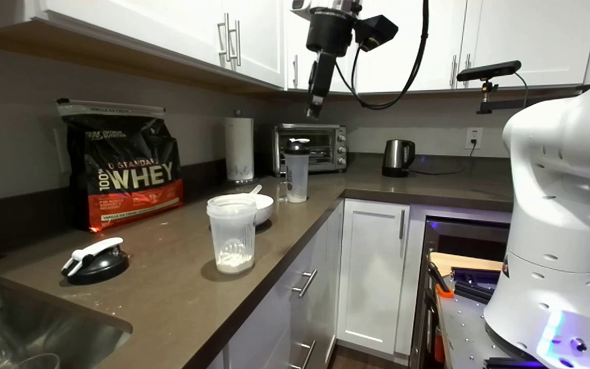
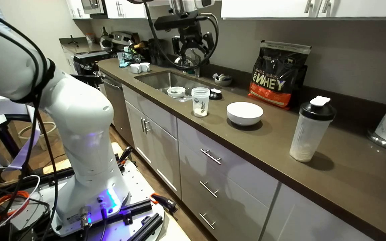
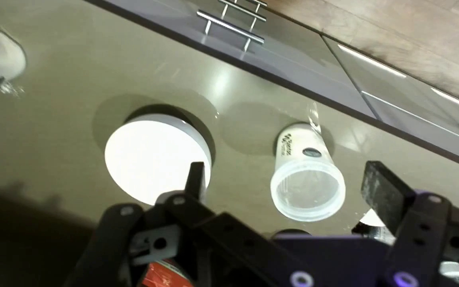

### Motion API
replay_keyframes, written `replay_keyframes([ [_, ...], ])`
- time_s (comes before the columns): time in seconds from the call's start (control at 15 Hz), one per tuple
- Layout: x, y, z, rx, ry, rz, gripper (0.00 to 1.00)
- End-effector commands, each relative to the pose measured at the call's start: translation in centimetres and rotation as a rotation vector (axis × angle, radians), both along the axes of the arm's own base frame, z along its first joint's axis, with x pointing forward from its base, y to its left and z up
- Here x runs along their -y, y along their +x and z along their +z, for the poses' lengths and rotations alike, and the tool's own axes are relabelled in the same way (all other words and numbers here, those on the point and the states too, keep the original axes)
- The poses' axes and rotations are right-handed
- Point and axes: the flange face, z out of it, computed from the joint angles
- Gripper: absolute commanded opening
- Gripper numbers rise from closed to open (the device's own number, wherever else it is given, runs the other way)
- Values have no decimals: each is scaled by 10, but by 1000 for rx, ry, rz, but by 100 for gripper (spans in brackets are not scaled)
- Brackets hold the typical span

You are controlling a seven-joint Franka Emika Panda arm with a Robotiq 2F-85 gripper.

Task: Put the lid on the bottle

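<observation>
The lid, a black cap with a white flip handle point(image 1: 98, 264), lies on the counter beside the sink; it also shows behind the bottle in an exterior view point(image 2: 215, 95). In the wrist view a dark rim point(image 3: 291, 231), probably the lid, is mostly hidden by the gripper body. The bottle, a translucent cup with white powder inside, stands upright and uncovered in both exterior views point(image 1: 232, 233) point(image 2: 200, 102). In the wrist view the bottle point(image 3: 305, 153) appears between the fingers, well below them. My gripper point(image 1: 313, 110) point(image 2: 194, 55) point(image 3: 285, 171) is open and empty, high above the counter.
A white bowl point(image 2: 245, 112) stands beside the bottle. A second shaker point(image 1: 296, 174) with its lid on stands further along. The whey bag point(image 1: 126, 164) and paper-towel roll point(image 1: 239, 146) stand by the wall. The sink point(image 1: 54, 328) lies near the lid. Cabinets point(image 1: 172, 25) hang above.
</observation>
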Motion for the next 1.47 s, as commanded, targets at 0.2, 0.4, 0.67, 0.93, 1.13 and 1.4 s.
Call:
replay_keyframes([
  [0.2,-73,82,-16,5,42,209,100],
  [0.4,-101,116,-21,15,50,313,100],
  [0.67,-133,155,-33,10,35,412,100],
  [0.93,-159,184,-49,8,23,487,100],
  [1.13,-175,201,-63,12,3,526,100],
  [1.4,-175,188,-65,-15,11,489,100],
])
